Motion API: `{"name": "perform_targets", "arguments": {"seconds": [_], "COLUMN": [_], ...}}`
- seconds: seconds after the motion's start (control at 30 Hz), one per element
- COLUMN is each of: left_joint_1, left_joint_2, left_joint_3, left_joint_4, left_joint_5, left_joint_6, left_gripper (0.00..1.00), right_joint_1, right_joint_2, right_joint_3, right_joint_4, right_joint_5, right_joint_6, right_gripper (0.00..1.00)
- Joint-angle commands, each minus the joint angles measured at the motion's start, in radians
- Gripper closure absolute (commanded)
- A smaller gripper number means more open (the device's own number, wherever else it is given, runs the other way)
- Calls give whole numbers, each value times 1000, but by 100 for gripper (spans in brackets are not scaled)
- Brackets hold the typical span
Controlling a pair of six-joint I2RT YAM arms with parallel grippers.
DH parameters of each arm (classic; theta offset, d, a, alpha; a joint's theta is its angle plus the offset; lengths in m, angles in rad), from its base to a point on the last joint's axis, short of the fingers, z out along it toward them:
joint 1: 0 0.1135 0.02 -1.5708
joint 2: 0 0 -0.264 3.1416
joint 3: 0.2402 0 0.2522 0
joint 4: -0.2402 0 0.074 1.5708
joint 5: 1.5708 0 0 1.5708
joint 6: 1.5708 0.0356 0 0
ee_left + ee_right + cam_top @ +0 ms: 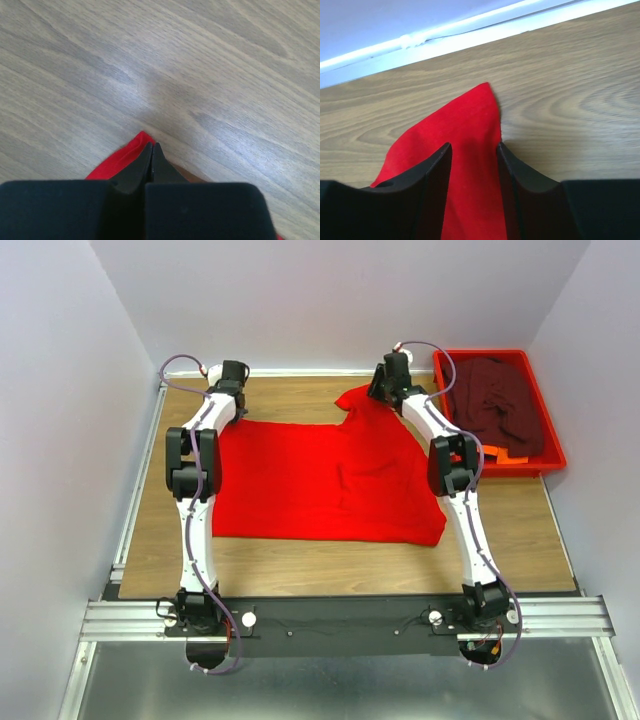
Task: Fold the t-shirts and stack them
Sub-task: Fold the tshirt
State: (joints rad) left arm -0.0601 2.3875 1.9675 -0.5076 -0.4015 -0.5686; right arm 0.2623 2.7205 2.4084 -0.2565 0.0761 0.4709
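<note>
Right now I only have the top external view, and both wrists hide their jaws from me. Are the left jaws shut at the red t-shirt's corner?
Observer: Yes. In the left wrist view the left jaws are pressed together. A tip of the red t-shirt shows at them, but I cannot tell whether it is pinched.
Operator: And the right jaws?
Observer: The right jaws stand apart, with a strip of the same shirt running between them.
Operator: Any cloth past them?
Observer: Yes. A pointed corner lies on the table beyond them, short of the white rail.
</note>
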Motion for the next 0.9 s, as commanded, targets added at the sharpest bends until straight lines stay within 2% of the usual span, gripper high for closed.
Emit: {"name": "perform_targets", "arguments": {"seconds": [0.0, 0.2, 0.6, 0.87], "left_joint_1": [5, 5, 5, 6], "left_joint_2": [-53, -62, -96, -113], "left_joint_3": [-25, -39, -52, -33], "left_joint_4": [18, 29, 80, 101], "left_joint_5": [32, 41, 52, 46], "left_joint_6": [15, 22, 47, 68], "left_gripper": [100, 100, 100, 100], "right_joint_1": [28, 28, 25, -3], "right_joint_2": [48, 31, 31, -65], "right_joint_3": [-6, -40, 47, 34], "right_joint_4": [-84, -96, -95, -50], "right_joint_5": [40, 65, 129, 177], "right_joint_6": [17, 21, -37, -77], "right_gripper": [53, 59, 100, 100]}}
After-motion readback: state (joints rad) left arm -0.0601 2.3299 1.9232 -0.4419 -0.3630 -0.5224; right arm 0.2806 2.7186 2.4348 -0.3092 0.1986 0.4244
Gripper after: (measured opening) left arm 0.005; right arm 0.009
